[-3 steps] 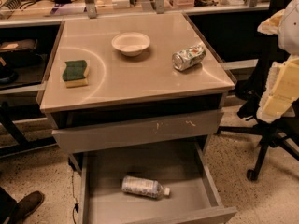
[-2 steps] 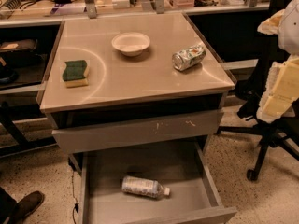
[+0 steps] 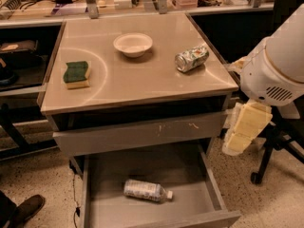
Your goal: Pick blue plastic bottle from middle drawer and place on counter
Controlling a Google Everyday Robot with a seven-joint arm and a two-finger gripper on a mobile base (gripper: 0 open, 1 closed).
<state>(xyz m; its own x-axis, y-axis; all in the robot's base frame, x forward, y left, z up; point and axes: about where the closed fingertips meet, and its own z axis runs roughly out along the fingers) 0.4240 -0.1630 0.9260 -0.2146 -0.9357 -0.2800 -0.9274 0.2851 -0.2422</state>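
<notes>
The blue plastic bottle (image 3: 147, 190) lies on its side on the floor of the open middle drawer (image 3: 190, 172), white cap pointing right. The tan counter (image 3: 142, 77) tops the cabinet above it. My gripper (image 3: 244, 127), pale yellow under a large white arm segment (image 3: 278, 65), hangs off the counter's right front corner. It is beside the cabinet, above and to the right of the drawer, and well apart from the bottle.
On the counter are a white bowl (image 3: 133, 44), a crushed green-and-silver can (image 3: 191, 58) and a green-and-yellow sponge (image 3: 77, 74). A shut drawer front with pale scratches (image 3: 142, 133) sits above the open drawer. A chair base (image 3: 266, 167) stands at right, a shoe (image 3: 26, 208) at bottom left.
The arm and gripper have come in from the right edge, moving left and down toward the cabinet's right side. The bottle and counter items have not moved.
</notes>
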